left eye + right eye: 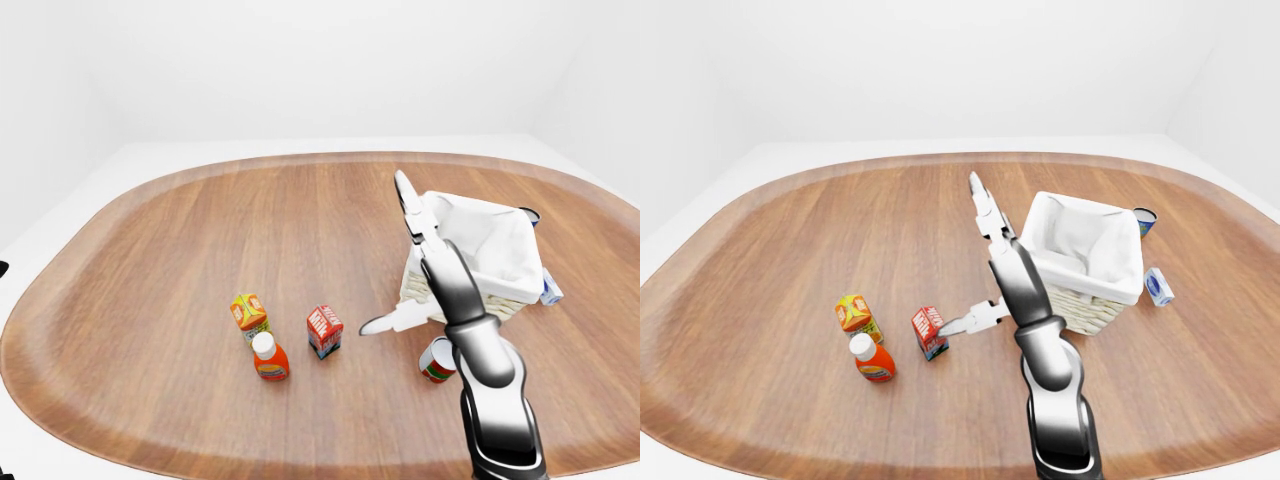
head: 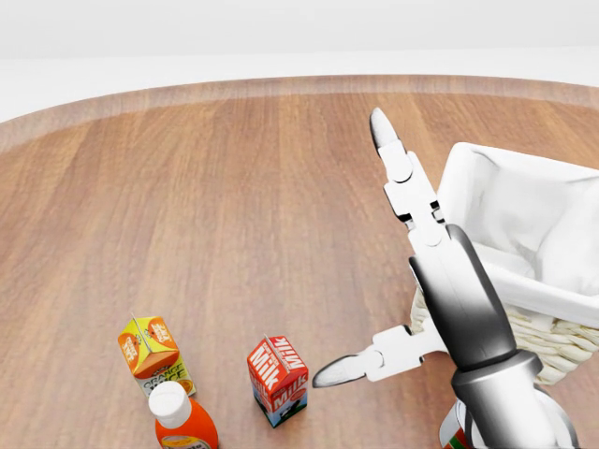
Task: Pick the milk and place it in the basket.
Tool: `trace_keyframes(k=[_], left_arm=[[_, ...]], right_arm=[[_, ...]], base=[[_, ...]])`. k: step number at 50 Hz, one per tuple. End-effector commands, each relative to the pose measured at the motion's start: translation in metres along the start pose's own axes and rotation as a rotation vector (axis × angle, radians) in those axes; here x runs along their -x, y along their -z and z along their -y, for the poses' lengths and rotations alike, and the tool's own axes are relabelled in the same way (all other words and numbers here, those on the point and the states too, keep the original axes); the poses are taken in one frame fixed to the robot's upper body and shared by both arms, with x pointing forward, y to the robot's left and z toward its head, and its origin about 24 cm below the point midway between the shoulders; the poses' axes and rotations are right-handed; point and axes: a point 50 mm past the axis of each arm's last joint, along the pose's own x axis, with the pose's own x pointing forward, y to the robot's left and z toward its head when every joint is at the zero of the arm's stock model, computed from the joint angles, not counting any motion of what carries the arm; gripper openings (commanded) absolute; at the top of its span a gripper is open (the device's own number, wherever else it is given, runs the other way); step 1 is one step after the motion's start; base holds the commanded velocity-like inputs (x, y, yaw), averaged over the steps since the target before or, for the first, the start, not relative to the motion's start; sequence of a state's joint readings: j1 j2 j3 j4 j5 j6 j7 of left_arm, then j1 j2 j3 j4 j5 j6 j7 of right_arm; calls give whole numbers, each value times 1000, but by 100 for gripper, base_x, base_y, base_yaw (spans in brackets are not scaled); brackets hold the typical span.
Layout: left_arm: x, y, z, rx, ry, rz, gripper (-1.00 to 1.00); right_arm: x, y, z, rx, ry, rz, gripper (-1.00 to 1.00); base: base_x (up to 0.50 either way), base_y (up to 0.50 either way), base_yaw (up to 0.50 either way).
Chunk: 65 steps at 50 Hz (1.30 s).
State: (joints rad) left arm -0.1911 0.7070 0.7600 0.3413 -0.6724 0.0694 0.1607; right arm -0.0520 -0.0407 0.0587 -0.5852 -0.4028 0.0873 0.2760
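The red milk carton [image 2: 278, 380] is seen standing upright on the oval wooden tabletop [image 2: 234, 206], low in the head view and a little left of centre. To its left an orange juice carton [image 2: 150, 354] is set, and just below that an orange bottle with a white cap [image 2: 181, 421] is shown, close beside the juice carton.

The right hand [image 2: 412, 281] is raised over the tabletop with its fingers spread wide apart and nothing held. One long finger [image 2: 398, 173] is pointed toward the top of the head view, and the thumb [image 2: 356, 367] is stretched leftward, its tip brought just beside the milk carton's right side; whether contact is made cannot be told. Only the fingertips of the left hand are shown, at the left edge of the left-eye view.

The wicker basket [image 1: 512, 301], lined with white cloth, is placed at the right of the head view, partly covered by the right hand and forearm. A red-labelled can [image 1: 435, 361] is seen just below the basket in the left-eye view. In the right-eye view a small blue and white carton [image 1: 1157, 286] is found lying to the right of the basket, and a blue can [image 1: 1145, 220] is set above it, near the basket's upper right corner.
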Motion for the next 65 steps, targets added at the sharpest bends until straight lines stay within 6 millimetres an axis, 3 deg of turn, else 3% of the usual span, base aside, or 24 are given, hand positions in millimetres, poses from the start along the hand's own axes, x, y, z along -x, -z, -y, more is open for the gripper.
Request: trace_keyframes(k=[1, 27, 43, 55, 65], left_arm=[[0, 0, 0, -1, -1, 0, 100], [0, 0, 0, -2, -1, 0, 100], [0, 0, 0, -2, 1, 2, 100], [0, 0, 0, -3, 1, 3, 100], [0, 0, 0, -3, 2, 3, 100]], right_arm=[[-6, 1, -12, 46, -66, -10, 100], [-21, 7, -42, 163, -261, -57, 100], [-33, 0, -45, 274, -369, -45, 100], [-37, 9, -55, 319, -455, -101, 100], [-42, 4, -61, 393, -521, -112, 100]], base=[[0, 0, 0], [0, 0, 0], [0, 0, 0], [0, 0, 0], [0, 0, 0]])
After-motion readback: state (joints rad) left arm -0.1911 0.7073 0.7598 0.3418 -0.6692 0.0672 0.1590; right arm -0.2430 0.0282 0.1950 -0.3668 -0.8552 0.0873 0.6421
